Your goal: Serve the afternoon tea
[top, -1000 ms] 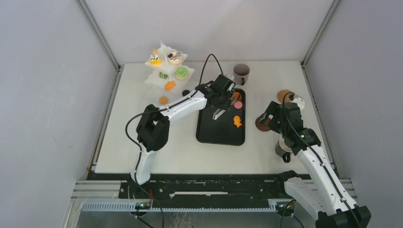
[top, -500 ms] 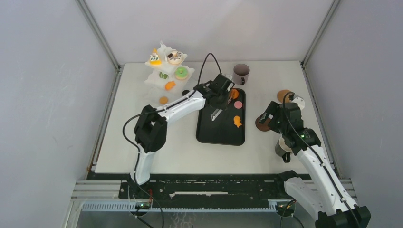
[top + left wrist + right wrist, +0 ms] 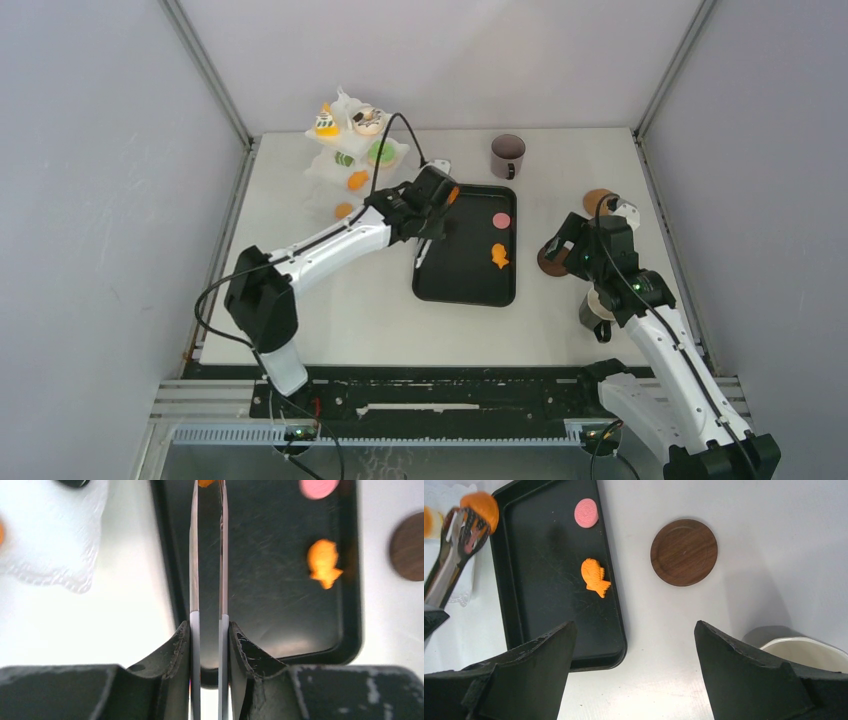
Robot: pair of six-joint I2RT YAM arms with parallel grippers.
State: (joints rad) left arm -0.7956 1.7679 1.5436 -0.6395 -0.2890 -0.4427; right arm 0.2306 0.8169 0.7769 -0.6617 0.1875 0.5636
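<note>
My left gripper [image 3: 434, 222] [image 3: 209, 630] is shut on metal tongs [image 3: 194, 555] [image 3: 446, 565]. The tong tips pinch an orange pastry [image 3: 452, 195] [image 3: 480, 507] [image 3: 206, 482] above the far left corner of the black tray [image 3: 465, 280]. On the tray lie a pink cookie [image 3: 501, 219] [image 3: 586, 512] and an orange fish pastry [image 3: 498, 256] [image 3: 595, 576] [image 3: 323, 562]. One dark mug [image 3: 507, 155] stands behind the tray. The other mug [image 3: 597, 310] [image 3: 804, 647] is below my right arm. My right gripper [image 3: 570, 250] [image 3: 634, 630] is open and empty near the dark wooden coaster.
The white three-tiered stand [image 3: 318, 168] at the back left carries several pastries; its lace edge [image 3: 55, 540] is just left of the tray. A dark wooden coaster [image 3: 552, 262] [image 3: 684, 551] lies right of the tray, a paler coaster [image 3: 598, 200] behind it.
My left arm has swung left with the tongs and the orange pastry, from the tray's far right side to its far left corner. The right arm has not moved.
</note>
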